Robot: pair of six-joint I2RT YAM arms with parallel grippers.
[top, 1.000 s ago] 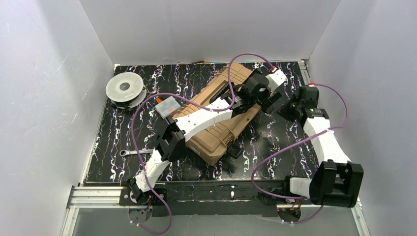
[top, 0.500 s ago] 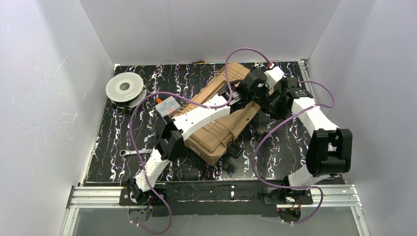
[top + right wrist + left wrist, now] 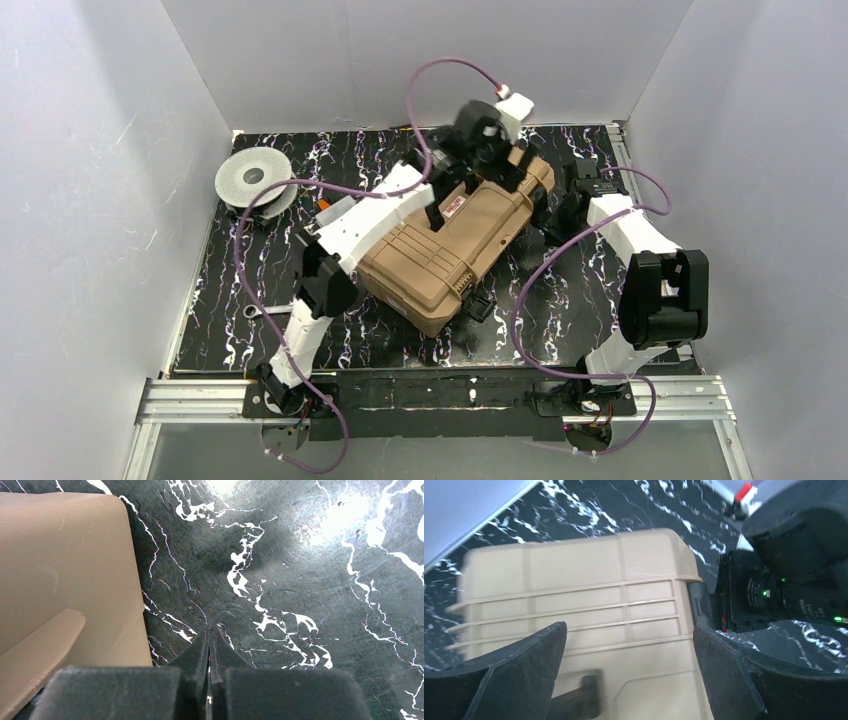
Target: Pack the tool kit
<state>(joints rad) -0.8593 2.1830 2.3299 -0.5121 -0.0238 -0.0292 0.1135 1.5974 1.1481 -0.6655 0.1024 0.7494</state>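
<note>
The tan toolbox (image 3: 450, 250) lies shut and diagonal on the black marbled mat, with black latches at its near end. My left gripper (image 3: 452, 180) hovers over the box's far half. In the left wrist view the left gripper (image 3: 629, 630) is wide open and empty above the ribbed lid (image 3: 589, 595), and a blurred black handle (image 3: 574, 700) shows below. My right gripper (image 3: 563, 207) sits at the box's far right corner. In the right wrist view the right gripper (image 3: 212, 631) is shut and empty, tips above the mat, just right of the box's edge (image 3: 65, 565). No hand tools are in the wrist views.
A grey round spool (image 3: 253, 180) stands at the back left. A wrench (image 3: 258, 312) lies at the left, partly behind my left arm. Small black parts (image 3: 478, 306) lie off the box's near corner. White walls close in the back and both sides.
My left arm has lifted and swung back over the box's far end. The box keeps its shape and has hardly moved. My right gripper has come down near its right corner.
</note>
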